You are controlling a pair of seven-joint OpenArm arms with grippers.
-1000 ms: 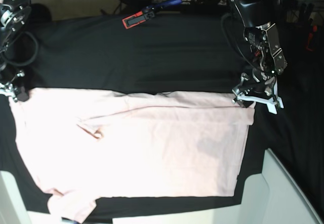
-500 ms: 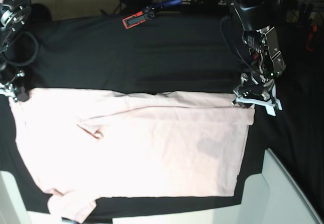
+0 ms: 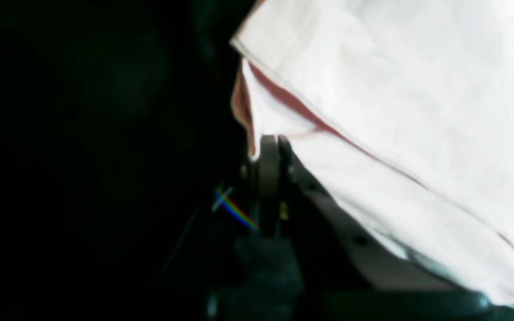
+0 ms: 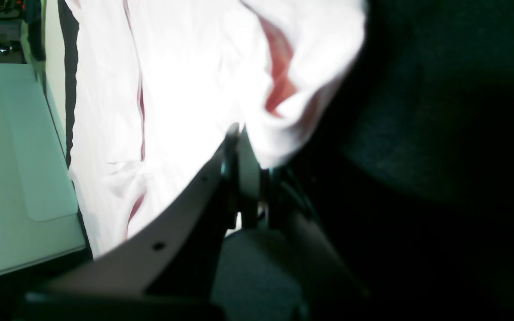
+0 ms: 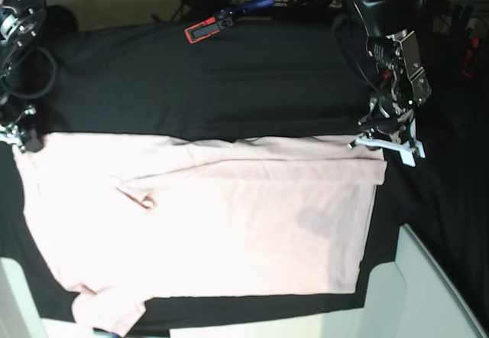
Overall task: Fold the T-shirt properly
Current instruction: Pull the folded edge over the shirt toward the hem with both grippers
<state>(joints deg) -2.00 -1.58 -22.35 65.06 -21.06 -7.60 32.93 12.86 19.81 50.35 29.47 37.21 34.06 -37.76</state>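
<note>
Here, T-shirt (image 5: pixel 206 216) corners in both end effectors.

Cut off at base view's lower edge, far from either end effector: T-shirt (image 5: pixel 206 216) sleeve. Blurred and overexposed around left end effector (image 3: pixel 269 145) and right end effector (image 4: pixel 239 133): fabric detail unreadable.

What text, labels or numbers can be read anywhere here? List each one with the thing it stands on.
No readable text in any view.
T-shirt: the side facing up is plain, no lettering visible.
Red and black tool at the table's far edge: too small and blurred to read any marking.
Left gripper and right gripper: no legible labels; both wrist views are overexposed or dark.
</note>
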